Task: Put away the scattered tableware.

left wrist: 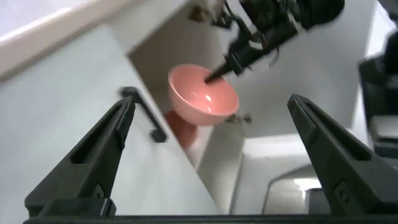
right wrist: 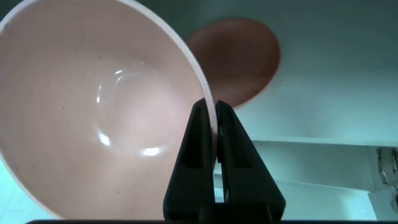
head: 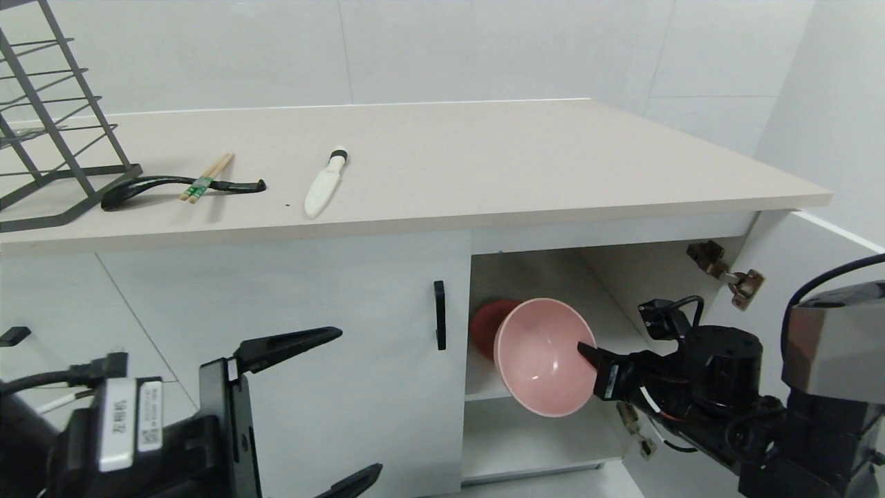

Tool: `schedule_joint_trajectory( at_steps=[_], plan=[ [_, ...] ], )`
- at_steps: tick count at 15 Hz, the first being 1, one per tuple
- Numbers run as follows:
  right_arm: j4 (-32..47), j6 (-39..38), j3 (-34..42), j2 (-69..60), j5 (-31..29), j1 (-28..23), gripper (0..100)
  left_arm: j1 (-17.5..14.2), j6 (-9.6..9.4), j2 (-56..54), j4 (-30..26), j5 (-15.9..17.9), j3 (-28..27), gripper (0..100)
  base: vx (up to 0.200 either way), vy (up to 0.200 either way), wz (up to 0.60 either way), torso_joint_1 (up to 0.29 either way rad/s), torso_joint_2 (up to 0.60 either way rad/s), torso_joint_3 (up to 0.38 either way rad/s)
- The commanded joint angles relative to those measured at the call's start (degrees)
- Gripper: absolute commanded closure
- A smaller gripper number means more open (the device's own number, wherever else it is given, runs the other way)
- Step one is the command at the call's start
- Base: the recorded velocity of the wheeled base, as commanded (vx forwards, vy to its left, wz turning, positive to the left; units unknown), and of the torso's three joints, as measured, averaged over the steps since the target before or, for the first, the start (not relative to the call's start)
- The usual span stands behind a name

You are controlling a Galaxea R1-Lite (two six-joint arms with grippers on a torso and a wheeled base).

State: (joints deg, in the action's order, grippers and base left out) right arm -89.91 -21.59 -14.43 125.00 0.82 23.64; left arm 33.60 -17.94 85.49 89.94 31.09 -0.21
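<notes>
My right gripper (head: 586,354) is shut on the rim of a pink bowl (head: 543,356), holding it tipped on its side in the open cabinet (head: 539,277) doorway. The wrist view shows both fingers pinching the pink bowl (right wrist: 99,118) rim at the gripper (right wrist: 214,118). Behind it a red bowl (head: 486,325) sits on the cabinet shelf, red bowl (right wrist: 239,56). My left gripper (head: 346,404) hangs open and holds nothing in front of the shut cabinet door, left gripper (left wrist: 211,118). On the counter lie a black ladle (head: 159,187), chopsticks (head: 206,178) across it, and a white knife (head: 326,183).
A grey wire dish rack (head: 48,131) stands at the counter's left end. The shut door has a black handle (head: 440,315). The right door (head: 809,249) stands swung open beside my right arm. A lower shelf (head: 532,436) lies beneath the bowls.
</notes>
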Motion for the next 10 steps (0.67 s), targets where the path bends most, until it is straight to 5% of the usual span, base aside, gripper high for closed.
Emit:
schedule_joint_trajectory(
  at_steps=[1,3,5,7,10],
  plan=[
    [-0.1,0.1,-4.4,5.1,0.1,-1.8,100,-1.9,2.92,-6.2,0.1,-2.1,0.2,0,0.0,0.0,0.0,0.0,0.0,0.0],
    [-0.1,0.7,-6.7,6.8,0.1,-3.1,100,-1.3,6.17,-11.6,0.1,-6.5,0.2,0,0.0,0.0,0.0,0.0,0.0,0.0],
    [-0.1,1.0,-8.0,8.4,0.2,-3.1,100,-1.5,6.34,-17.6,-6.8,-9.3,0.2,0,0.0,0.0,0.0,0.0,0.0,0.0],
    [-0.1,3.0,-11.6,9.8,0.2,-3.2,100,-2.7,8.54,-26.1,-12.8,-10.4,0.2,0,0.0,0.0,0.0,0.0,0.0,0.0],
    [-0.1,8.4,-16.0,13.5,0.0,-2.9,100,-9.3,14.69,-38.2,-19.8,-11.0,0.2,0,0.0,0.0,0.0,0.0,0.0,0.0]
  ],
)
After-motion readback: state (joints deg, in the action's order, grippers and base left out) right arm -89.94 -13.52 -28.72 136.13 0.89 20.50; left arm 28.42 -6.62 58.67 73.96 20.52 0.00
